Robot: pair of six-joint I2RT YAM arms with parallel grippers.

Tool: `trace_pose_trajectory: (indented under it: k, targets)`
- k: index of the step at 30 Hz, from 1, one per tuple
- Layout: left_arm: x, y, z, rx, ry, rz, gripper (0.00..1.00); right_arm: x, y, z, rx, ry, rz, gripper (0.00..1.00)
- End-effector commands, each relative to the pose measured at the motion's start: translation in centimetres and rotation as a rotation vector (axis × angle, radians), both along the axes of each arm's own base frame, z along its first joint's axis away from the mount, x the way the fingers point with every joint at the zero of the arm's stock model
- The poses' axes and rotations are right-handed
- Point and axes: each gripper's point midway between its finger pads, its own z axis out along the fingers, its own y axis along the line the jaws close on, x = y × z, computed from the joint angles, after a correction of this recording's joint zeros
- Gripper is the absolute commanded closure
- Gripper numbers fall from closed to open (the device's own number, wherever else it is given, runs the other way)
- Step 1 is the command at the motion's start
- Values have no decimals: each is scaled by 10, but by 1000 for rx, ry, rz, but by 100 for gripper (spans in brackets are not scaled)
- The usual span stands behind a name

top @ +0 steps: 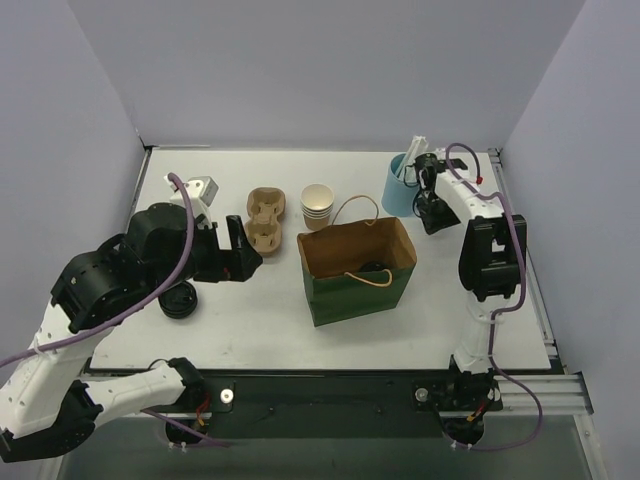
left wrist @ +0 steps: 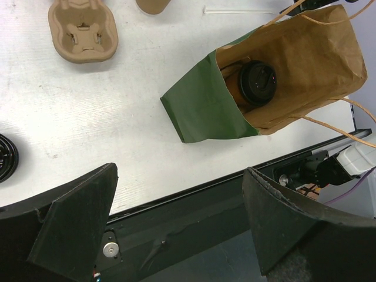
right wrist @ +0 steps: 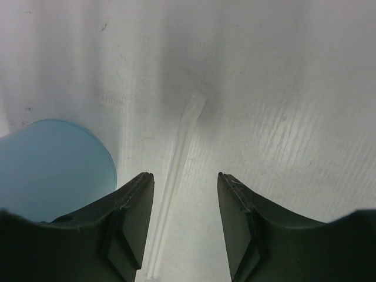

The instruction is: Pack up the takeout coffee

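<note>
The takeout coffee (left wrist: 257, 82), a brown paper cup with a black lid, stands inside the open green and brown paper bag (left wrist: 202, 111); in the top view its lid (top: 375, 268) shows deep in the bag (top: 357, 290). My left gripper (left wrist: 179, 171) is open and empty, raised over the table's near edge, left of the bag; in the top view it (top: 245, 255) is beside the bag's left side. My right gripper (right wrist: 184, 175) is open and empty, just above a white wrapped straw (right wrist: 176, 155) lying on the table, at the far right (top: 432, 215).
A blue cup (top: 400, 185) holding white items stands by the right gripper (right wrist: 53, 164). A pulp cup carrier (top: 266, 218) and a stack of lidless cups (top: 317, 207) stand behind the bag. Black lids (top: 180, 300) lie near left. The small grey object (top: 203, 188) far left is my left arm's wrist camera.
</note>
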Motion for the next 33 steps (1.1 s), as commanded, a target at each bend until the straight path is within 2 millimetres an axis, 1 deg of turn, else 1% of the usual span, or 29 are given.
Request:
trace_pose_trajectory:
  k: [1,5,9,13,16,17,18,20,22,27,31,33]
  targets:
    - [-1,1,14,-31,-36,-10,3,-4,-32,28,-100,-4,13,51]
    - [1,-1,14,-29,-35,-10,3,-11,-43,28,-94,21,23,51]
    - [4,-6,12,-39,-33,-14,3,-10,-47,30,-111,48,88,51]
    - [5,-10,11,-47,-27,-16,3,-14,-57,28,-111,74,101,51]
    - [6,-12,11,-55,-26,-12,3,-13,-62,22,-106,106,148,51]
    - [6,-12,11,-58,-23,-13,3,-13,-61,20,-95,117,165,51]
    - [6,-13,10,-59,-21,-11,3,-9,-60,19,-95,110,187,51]
    - [7,-14,10,-71,-20,-7,3,-2,-56,10,-78,114,241,51]
    - [7,-16,8,-76,-12,-8,3,1,-53,6,-74,115,264,51]
    - [7,-21,6,-96,6,-5,3,12,-46,-3,-30,82,254,51]
    - [7,-21,5,-107,14,0,3,12,-40,-12,-3,81,232,52]
    - [7,-22,6,-111,14,4,3,10,-41,-16,-2,84,220,52]
